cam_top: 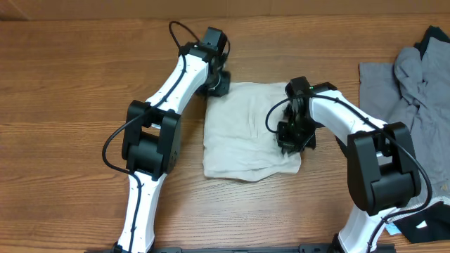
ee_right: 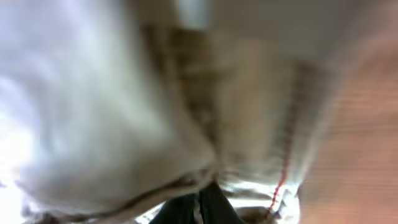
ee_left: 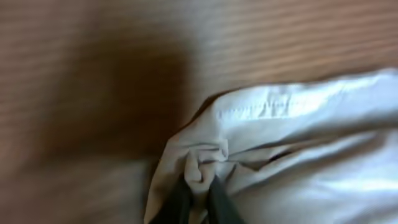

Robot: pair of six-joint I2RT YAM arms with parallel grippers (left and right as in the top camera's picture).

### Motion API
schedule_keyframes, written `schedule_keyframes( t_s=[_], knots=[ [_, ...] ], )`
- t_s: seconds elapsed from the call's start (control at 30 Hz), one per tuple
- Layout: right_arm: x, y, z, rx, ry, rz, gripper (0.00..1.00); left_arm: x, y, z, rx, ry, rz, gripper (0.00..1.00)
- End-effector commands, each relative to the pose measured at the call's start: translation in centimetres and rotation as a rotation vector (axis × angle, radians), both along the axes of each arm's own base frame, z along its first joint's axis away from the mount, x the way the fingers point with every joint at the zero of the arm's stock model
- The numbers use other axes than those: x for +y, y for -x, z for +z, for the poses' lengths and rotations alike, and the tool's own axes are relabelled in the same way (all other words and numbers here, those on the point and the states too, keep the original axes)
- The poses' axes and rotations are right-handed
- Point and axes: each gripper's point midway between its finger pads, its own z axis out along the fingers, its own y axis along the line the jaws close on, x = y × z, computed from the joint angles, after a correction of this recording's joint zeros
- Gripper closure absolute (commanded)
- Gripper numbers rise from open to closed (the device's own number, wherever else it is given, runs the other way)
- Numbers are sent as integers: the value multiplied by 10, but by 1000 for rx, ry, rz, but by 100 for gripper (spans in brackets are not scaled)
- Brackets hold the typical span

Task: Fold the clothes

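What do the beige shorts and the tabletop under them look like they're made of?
The light beige folded shorts look like matte woven cotton-type cloth: soft creases and a stitched seam in the left wrist view; the exact fibre is unclear. The brown table looks like wood or wood-grain laminate: lengthwise grain lines, low sheen.

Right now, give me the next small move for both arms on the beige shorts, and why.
Probably lift both pincers slightly. The left pincer is shut on a bunched corner of the light beige cotton shorts, and the right pincer is shut on their other side, while the cloth lies flat on the brown wooden table, so it needs clearance before folding over.
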Motion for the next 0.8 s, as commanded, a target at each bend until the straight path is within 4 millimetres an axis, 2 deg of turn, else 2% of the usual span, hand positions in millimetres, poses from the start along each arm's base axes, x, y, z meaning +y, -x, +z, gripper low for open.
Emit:
schedule_keyframes(
  t_s=[0.0,0.1,0.2,0.3,0.33,0.37,0.47,0.53,0.63,0.73,0.77],
  knots=[
    [-52,-56,-20,-211,219,-30,92,47,53,-19,240,-184,80,94],
    [-56,-85,-17,-326,196,12,91,58,91,-12,412,-208,136,87],
    [-60,-105,-8,-391,189,32,89,55,119,-4,542,-184,137,78],
    [-59,-110,11,-380,191,31,89,48,134,3,617,-143,143,79],
    [-59,-112,27,-370,193,32,88,49,135,7,623,-137,148,82],
    [-60,-112,33,-368,194,31,86,49,134,9,619,-135,156,82],
    [-66,-119,77,-382,204,4,76,53,119,27,550,-101,187,74],
    [-70,-123,99,-405,203,-32,75,53,104,40,481,-64,198,65],
    [-74,-125,124,-438,200,-53,70,39,79,64,381,53,197,14],
    [-74,-120,133,-439,199,-53,67,20,42,78,218,166,97,0],
    [-74,-119,132,-435,200,-53,67,10,31,82,167,217,49,0]
  ],
)
